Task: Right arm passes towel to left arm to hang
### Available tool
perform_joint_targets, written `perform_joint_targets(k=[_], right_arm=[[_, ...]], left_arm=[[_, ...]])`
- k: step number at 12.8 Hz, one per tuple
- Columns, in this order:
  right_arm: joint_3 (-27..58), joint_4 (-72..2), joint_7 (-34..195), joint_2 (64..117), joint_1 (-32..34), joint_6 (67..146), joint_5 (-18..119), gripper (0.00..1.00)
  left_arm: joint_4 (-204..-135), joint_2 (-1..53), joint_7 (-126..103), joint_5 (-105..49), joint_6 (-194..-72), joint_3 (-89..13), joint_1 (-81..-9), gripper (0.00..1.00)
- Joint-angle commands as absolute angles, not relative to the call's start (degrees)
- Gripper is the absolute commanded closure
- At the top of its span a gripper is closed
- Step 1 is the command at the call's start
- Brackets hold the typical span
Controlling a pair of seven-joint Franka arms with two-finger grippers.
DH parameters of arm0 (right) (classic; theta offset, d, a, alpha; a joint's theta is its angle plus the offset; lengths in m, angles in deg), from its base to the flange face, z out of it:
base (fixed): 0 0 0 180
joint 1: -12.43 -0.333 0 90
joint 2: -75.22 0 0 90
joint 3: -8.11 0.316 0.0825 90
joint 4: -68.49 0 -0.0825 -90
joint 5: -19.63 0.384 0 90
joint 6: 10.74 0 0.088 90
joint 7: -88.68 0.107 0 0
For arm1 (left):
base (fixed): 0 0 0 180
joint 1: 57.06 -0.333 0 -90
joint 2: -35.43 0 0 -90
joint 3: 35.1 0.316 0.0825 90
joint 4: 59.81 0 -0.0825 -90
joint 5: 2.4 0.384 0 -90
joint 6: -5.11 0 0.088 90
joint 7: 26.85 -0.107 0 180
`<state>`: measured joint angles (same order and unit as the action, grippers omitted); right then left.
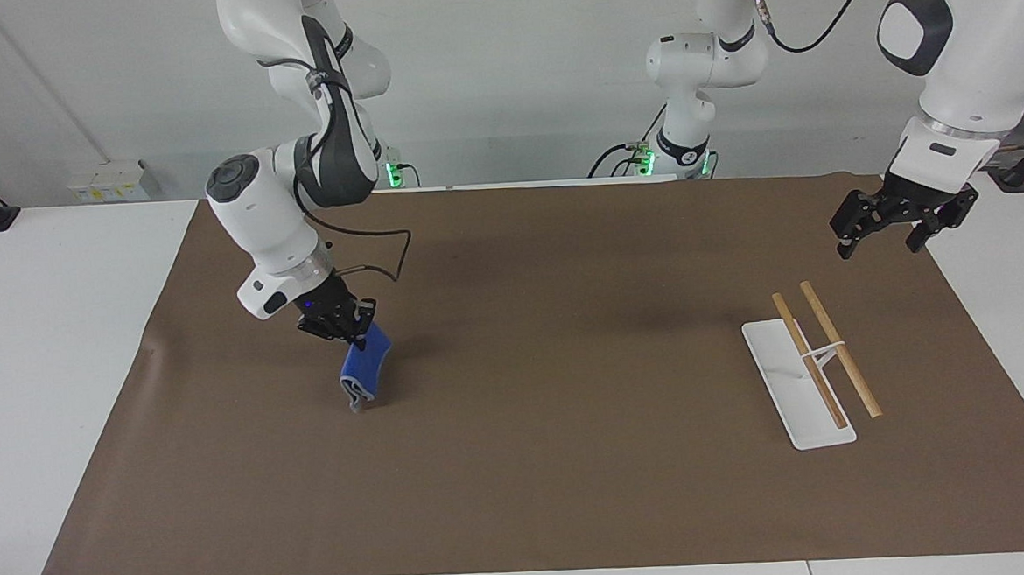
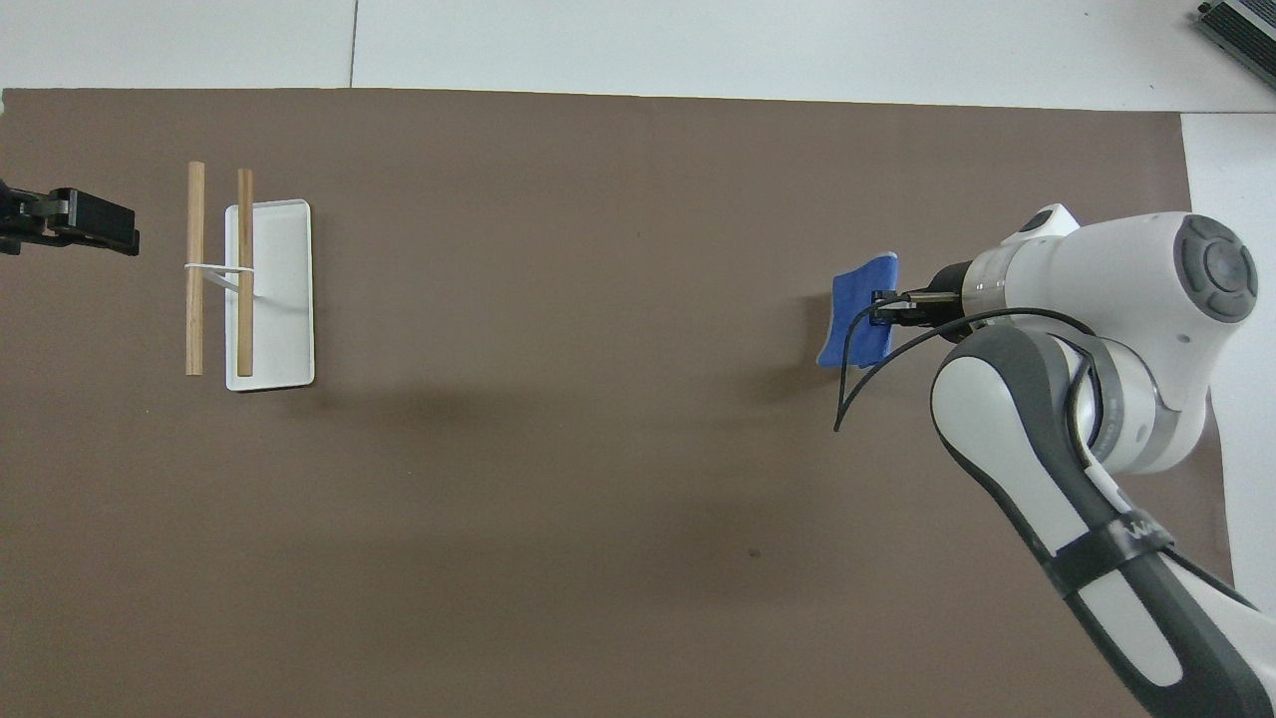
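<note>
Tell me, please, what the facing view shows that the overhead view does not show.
Only the facing view shows both arm bases, the wall, the whole left gripper with fingers spread, and the blue towel hanging clear of the brown mat. Only the overhead view shows the right arm's links from above and the towel's spot on the mat's plan. Both show the right gripper shut on the towel, and the white rack with two wooden bars at the left arm's end, where the left arm waits.
</note>
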<state>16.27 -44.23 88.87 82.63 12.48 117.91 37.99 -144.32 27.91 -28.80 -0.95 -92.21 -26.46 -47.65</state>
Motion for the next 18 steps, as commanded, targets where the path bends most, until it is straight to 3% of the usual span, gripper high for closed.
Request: perform_joint_targets(k=[1,7,13,18], right_arm=[[19.7,-41.03,94.46,81.64,12.87,115.21,45.44,1.0],[26.13,-34.78,108.88,81.73,11.74,117.66,57.42,1.0],[26.13,-34.78,125.5,82.25,2.24,131.19,59.79,1.0],[26.13,-34.69,130.43,82.25,0.56,131.64,59.7,1.0]], left_arm=[[-146.47,29.62,-28.25,-0.99,-92.71,-26.58,-47.74,0.0],[-147.25,30.41,-28.17,-1.08,-92.89,-26.93,-47.22,0.0],[-158.14,35.15,-10.37,-16.79,-101.92,-28.85,-47.65,0.0],[-164.39,37.53,12.4,-21.54,-110.72,-39.74,-51.34,0.0]])
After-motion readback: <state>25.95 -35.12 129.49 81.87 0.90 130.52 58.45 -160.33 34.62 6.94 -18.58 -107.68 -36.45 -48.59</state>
